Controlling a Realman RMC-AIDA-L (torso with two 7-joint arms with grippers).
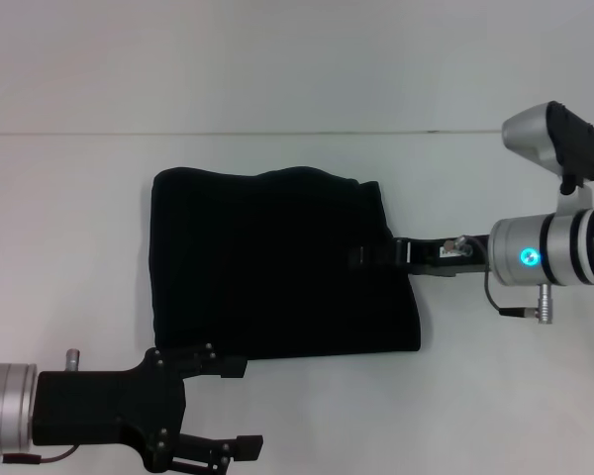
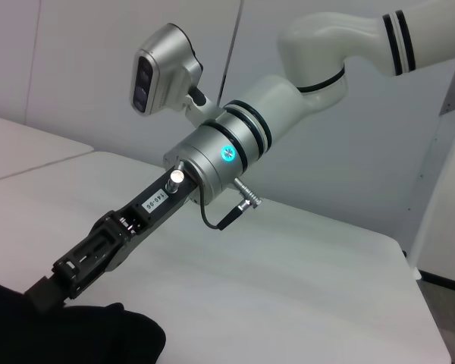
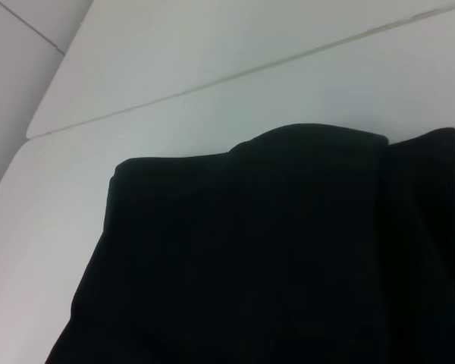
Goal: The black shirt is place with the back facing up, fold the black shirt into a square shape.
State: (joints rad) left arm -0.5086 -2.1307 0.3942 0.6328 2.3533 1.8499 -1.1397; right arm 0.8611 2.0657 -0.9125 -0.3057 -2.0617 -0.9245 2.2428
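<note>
Your right hand (image 1: pixel 368 256) rests on the shirt's (image 1: pixel 267 262) right edge, grip unclear, likely pinning the squarish fold on the counter (image 1: pixel 297 69), while your left hand (image 1: pixel 240 408) waits wide open nearby.

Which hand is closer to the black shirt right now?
Right. The right hand sits at the black shirt's right edge, over the fabric. The left hand is open beside the shirt's near-left corner, its upper finger at the hem.

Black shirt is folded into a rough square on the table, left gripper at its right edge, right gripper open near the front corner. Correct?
Arms are swapped. Head view shows the right gripper at the black shirt's right edge and the left gripper, open, near the front corner. The shirt is folded on the table.
</note>
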